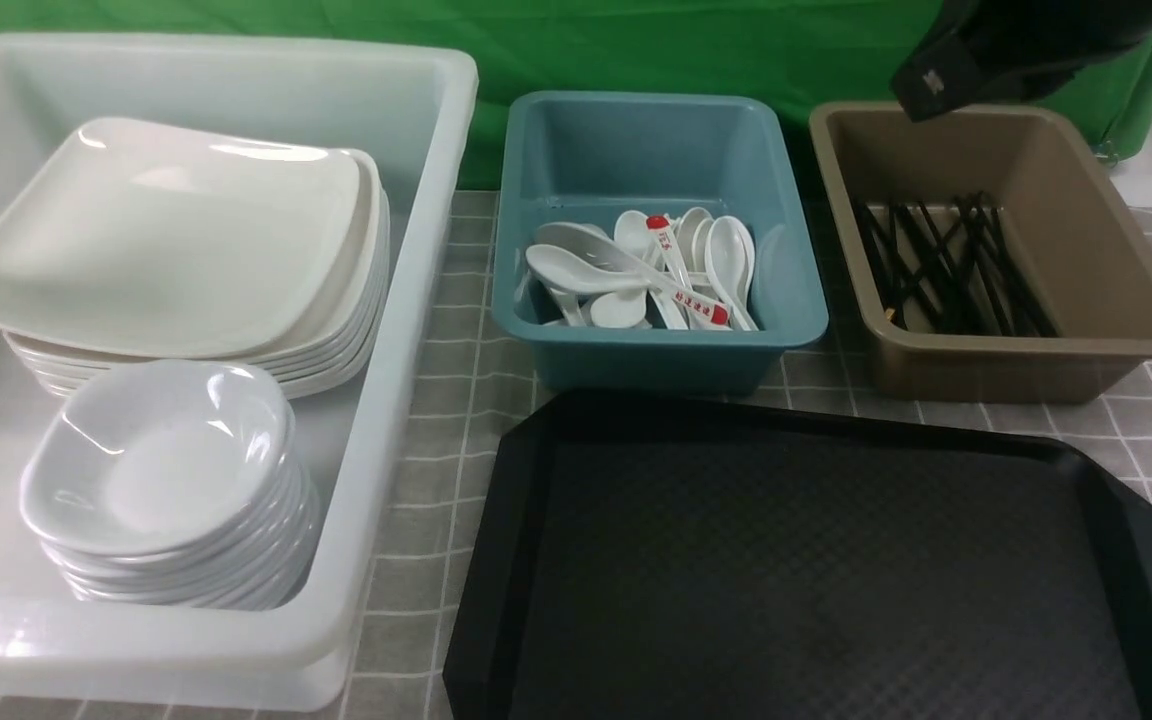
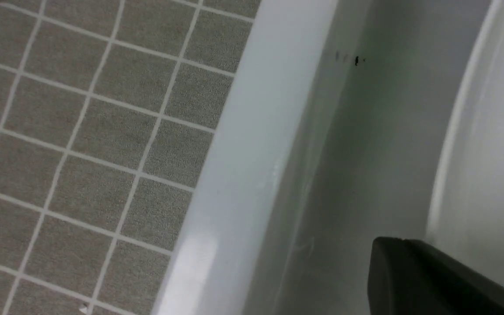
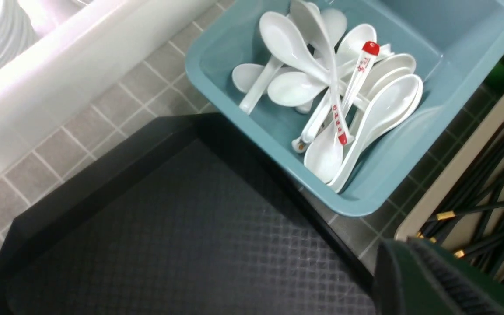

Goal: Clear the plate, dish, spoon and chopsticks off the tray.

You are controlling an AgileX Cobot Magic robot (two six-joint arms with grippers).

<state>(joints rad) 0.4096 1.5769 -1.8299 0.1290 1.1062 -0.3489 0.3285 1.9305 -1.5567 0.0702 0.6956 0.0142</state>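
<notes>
Sitting nearest the robot: the tray (image 1: 836,580), black plastic, rectangular with cut-off corners, raised rim, fine diamond-textured floor showing across its whole visible area. It rests on the bench (image 1: 456,330), which is covered in grey cloth with a white grid.

Three bins behind and beside it:
- White bin (image 1: 416,300), large, glossy, thick rolled rim, to the tray's left. It holds two stacks. Far stack: shallow square plates with rounded corners. The top plate (image 1: 166,230) lies skewed, not squared with those beneath. Near stack: small deep dishes, nested, with the top dish (image 1: 161,450) upright.
- Teal bin (image 1: 656,150), just behind the tray's far left corner. It holds a loose heap of glossy white spoons (image 1: 576,268), short-handled and crossing one another. A red-marked spoon (image 1: 681,280) lies on top.
- Brown bin (image 1: 1116,230), to the right of the teal one. It holds thin black chopsticks (image 1: 946,265), crisscrossed on its floor. The right wrist view shows gold bands on some.

Left gripper (image 2: 431,280): only one dark finger shows, inside the white bin, close to its inner wall beside a curved plate rim. The jaws are closed, holding nothing. In the front view it sits at the far left edge.

Right arm (image 1: 1016,45) hangs above the brown bin's far rim. Right gripper (image 3: 427,280): jaws closed, and seen from the wrist above the tray's far right corner.
</notes>
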